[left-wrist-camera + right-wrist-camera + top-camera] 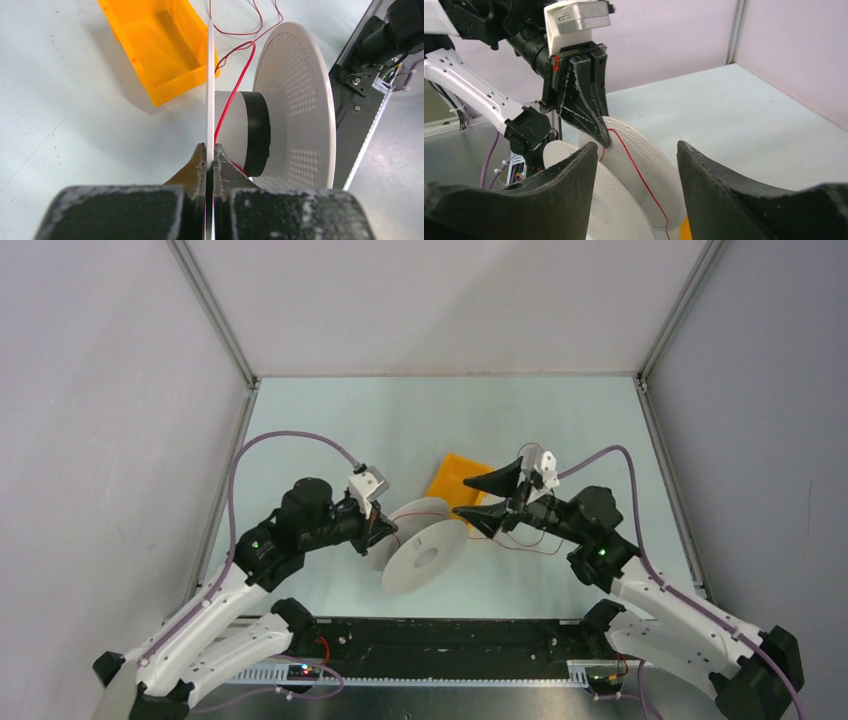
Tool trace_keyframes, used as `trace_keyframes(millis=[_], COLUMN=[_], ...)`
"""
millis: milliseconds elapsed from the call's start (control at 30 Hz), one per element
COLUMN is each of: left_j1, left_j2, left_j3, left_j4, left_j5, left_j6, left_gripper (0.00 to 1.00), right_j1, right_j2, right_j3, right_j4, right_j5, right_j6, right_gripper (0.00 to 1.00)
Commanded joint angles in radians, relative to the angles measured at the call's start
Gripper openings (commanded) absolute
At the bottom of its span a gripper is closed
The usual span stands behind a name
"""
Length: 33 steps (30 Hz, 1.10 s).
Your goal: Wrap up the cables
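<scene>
Table (560, 420) pale green, boxed by plain lilac walls (440, 300); left gripper (210, 152) pinches spool (295, 100) flange, cable (231, 95) on hub beside its fingers, right gripper (636, 160) spread apart.

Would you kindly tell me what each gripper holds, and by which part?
The left gripper pinches the white spool by one flange's rim; the right gripper is open and holds nothing.
</scene>
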Motion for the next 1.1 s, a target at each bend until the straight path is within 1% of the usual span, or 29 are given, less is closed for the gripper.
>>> trace_keyframes(millis=[0, 167, 333, 400, 500, 700, 767, 833, 900, 967, 1067], left_j1=[0.003, 0.003, 0.004, 0.004, 0.003, 0.004, 0.004, 0.004, 0.003, 0.004, 0.006], left_j2=[-0.076, -0.108, -0.143, -0.155, -0.171, -0.192, -0.198, -0.202, -0.202, -0.197, -0.18], left_j3=[0.07, 0.141, 0.194, 0.212, 0.237, 0.277, 0.277, 0.273, 0.272, 0.276, 0.293], left_j4=[-0.017, -0.05, -0.053, -0.052, -0.052, -0.034, -0.022, -0.016, -0.015, -0.014, -0.002], left_j5=[-0.03, -0.067, -0.046, -0.053, -0.09, -0.143, -0.166, -0.202, -0.239, -0.251, -0.225], left_j6=[-0.053, -0.084, -0.138, -0.155, -0.178, -0.263, -0.299, -0.321, -0.353, -0.386, -0.42], left_gripper=[0.0, 0.0, 0.0, 0.0, 0.0, 0.0, 0.0, 0.0, 0.0, 0.0, 0.0], right_j1=[-0.023, -0.034, -0.038, -0.038, -0.039, -0.038, -0.037, -0.033, -0.026, -0.015, 0.009], right_j2=[-0.087, -0.176, -0.242, -0.27, -0.304, -0.286, -0.272, -0.263, -0.246, -0.211, -0.121], right_j3=[0.006, 0.006, 0.004, 0.003, -0.016, -0.117, -0.156, -0.203, -0.253, -0.283, -0.286], right_j4=[-0.079, -0.189, -0.311, -0.342, -0.336, -0.207, -0.15, -0.068, 0.059, 0.114, 0.159], right_j5=[0.05, 0.068, 0.044, 0.035, 0.051, 0.098, 0.092, 0.079, 0.055, 0.031, 0.022], right_j6=[-0.038, -0.106, -0.182, -0.213, -0.228, -0.217, -0.231, -0.24, -0.243, -0.254, -0.284], right_gripper=[0.67, 0.71, 0.71, 0.71, 0.71, 0.7, 0.7, 0.7, 0.71, 0.71, 0.71])
